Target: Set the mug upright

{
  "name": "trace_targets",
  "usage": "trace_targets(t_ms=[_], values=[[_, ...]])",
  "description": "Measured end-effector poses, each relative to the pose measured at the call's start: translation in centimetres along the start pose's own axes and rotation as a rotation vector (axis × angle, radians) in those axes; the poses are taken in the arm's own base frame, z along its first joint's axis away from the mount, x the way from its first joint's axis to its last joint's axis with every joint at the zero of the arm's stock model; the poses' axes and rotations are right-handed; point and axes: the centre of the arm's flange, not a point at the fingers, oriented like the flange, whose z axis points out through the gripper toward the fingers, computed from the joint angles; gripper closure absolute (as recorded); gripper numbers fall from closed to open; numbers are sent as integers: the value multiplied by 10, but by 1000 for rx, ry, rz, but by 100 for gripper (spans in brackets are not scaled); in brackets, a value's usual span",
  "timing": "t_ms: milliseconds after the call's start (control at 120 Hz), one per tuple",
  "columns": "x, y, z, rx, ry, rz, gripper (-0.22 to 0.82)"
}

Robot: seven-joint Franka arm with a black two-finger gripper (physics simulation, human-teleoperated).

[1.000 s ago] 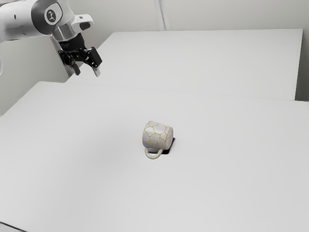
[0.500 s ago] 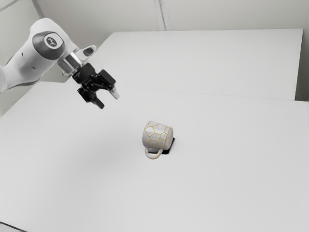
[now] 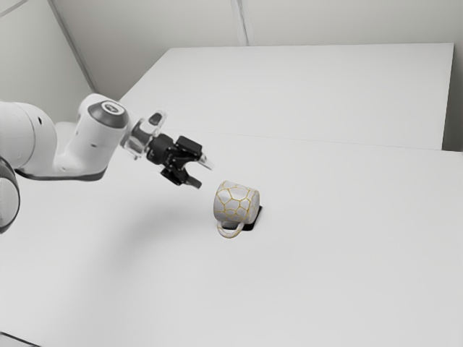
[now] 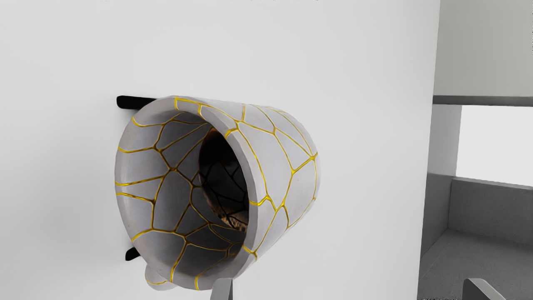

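Note:
A white mug with gold crack lines (image 3: 236, 203) lies on its side on the table, its handle toward the exterior view's bottom. My gripper (image 3: 204, 174) hangs to the upper left of it in the exterior view, fingers spread and not touching it. In the wrist view the open mouth of the mug (image 4: 287, 166) faces my camera, with the dark inner bottom showing and a bit of handle at its lower edge. The fingertips of my gripper (image 4: 347, 289) stand wide apart there, one overlapping the mug's rim in the picture, nothing held between them.
Under the mug lies a flat black object (image 3: 257, 218), mostly hidden by it; its dark ends stick out past the rim in the wrist view. White table surface (image 3: 347, 246) surrounds both. Beyond the table's edge, the wrist view has a grey wall structure (image 4: 491, 208).
My arm has swung down and toward the exterior view's right, bringing the gripper from high at the upper left to near the mug. The mug has stayed in place.

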Motion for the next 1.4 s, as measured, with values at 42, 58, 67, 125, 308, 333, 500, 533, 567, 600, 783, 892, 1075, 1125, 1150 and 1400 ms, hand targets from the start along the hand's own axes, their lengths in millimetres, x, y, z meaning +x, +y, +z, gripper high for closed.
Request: trace_targets(t_ms=[42,58,67,125,308,333,500,533,567,600,783,892,1075,1125,1150,1400], values=[[1,-3,3,-5,5,12,0],[2,-5,4,-7,6,16,0],[2,-6,5,-8,7,18,0],[4,-15,13,-14,11,25,0],[7,-32,33,-53,51,44,0],[7,-33,36,-61,56,47,0],[10,-41,54,-104,84,62,0],[10,-44,58,-114,86,61,0],[8,-48,63,-130,87,53,0],[6,-51,68,-150,87,45,0],[4,-49,72,-205,94,64,40],[3,-48,69,-233,92,81,58],[1,-46,63,-280,89,106,72],[0,-44,59,-303,91,114,73],[0,-41,58,-314,92,118,74],[-6,21,8,-199,64,277,77]])
